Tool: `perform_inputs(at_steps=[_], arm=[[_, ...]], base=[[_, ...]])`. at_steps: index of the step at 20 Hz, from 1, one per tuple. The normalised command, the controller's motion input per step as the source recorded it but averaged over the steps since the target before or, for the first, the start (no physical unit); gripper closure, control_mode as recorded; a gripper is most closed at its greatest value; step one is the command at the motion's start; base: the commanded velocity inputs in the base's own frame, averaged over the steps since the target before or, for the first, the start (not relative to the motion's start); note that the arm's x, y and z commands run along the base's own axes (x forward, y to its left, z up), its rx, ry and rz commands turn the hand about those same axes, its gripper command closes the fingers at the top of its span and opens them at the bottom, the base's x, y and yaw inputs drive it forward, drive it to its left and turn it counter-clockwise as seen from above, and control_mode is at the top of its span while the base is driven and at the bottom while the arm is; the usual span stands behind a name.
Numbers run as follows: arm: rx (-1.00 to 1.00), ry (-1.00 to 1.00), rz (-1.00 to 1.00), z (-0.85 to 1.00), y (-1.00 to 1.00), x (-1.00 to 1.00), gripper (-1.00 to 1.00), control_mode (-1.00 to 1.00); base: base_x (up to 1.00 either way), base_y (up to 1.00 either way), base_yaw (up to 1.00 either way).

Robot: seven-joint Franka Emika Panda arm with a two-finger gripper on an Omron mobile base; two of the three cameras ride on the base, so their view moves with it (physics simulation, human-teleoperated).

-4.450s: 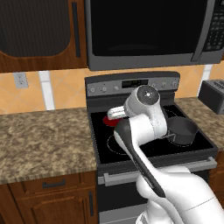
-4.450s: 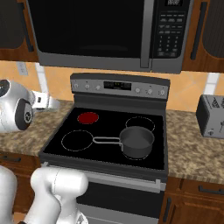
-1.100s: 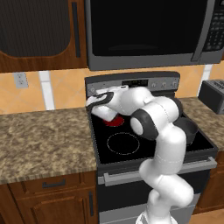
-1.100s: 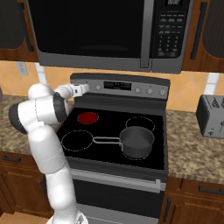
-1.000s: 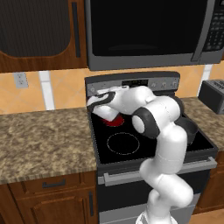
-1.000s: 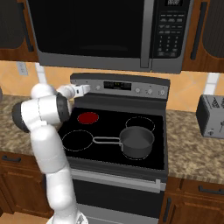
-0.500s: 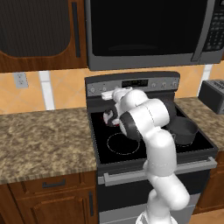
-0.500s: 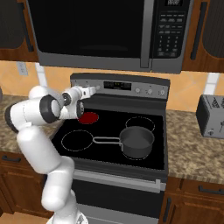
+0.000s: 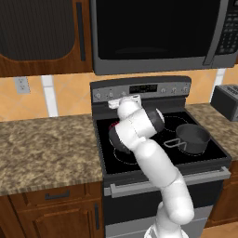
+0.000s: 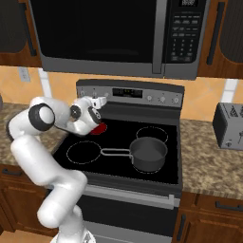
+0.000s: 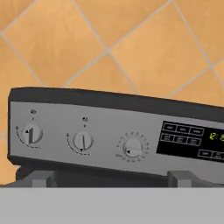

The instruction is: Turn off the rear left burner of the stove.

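counter (image 9: 44,144): speckled brown stone, at 9 o'clock of the stove, with wooden drawers under it.
stove (image 10: 118,178): black glass top, grey back panel along its 12 o'clock edge, silver oven handle at 6 o'clock.
knobs (image 11: 82,141): hand view shows three round ones in a row on the back panel, a lit green display at 3 o'clock of them.
gripper (image 10: 101,101): over the rear left corner of the cooktop, pointed at the left end of the back panel; its fingers (image 11: 41,178) show as two grey tips, well apart, with nothing between them, so it is released.
rear left burner (image 10: 98,129): glowing red, at about 10 o'clock on the cooktop, partly hidden by the arm's wrist; in the left base view only a sliver of red (image 9: 113,124) shows past the arm.
front left burner (image 10: 83,152): pale ring, black inside, bare.
saucepan (image 10: 148,154): dark, on the front right burner at about 4 o'clock, handle pointing to 9 o'clock; its inside looks dark and i cannot tell any contents.
microwave (image 10: 118,35): big, black, above the stove.
toaster (image 10: 229,126): grey, on the counter at 3 o'clock of the stove.
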Motion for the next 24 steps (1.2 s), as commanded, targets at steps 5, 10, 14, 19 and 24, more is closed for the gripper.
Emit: perform_inputs(at_steps=[5,10,14,19,24], arm=[[0.07,-0.20,0.00,-0.50,0.07,-0.01,-1.00,-1.00],[0.01,-0.14,0.00,-0.11,0.16,0.11,-1.00,-1.00],[0.00,-0.24,0.00,-0.12,0.02,0.23,-1.00,-1.00],[0.00,-0.08,0.00,-0.17,0.00,0.09,-1.00,-1.00],[0.00,-0.01,0.00,-0.26,0.00,0.42,-1.00,-1.00]], base=[[0.00,0.00,0.00],[0.00,0.00,0.00],[0.00,0.00,0.00],[0.00,0.00,0.00],[0.00,0.00,0.00]])
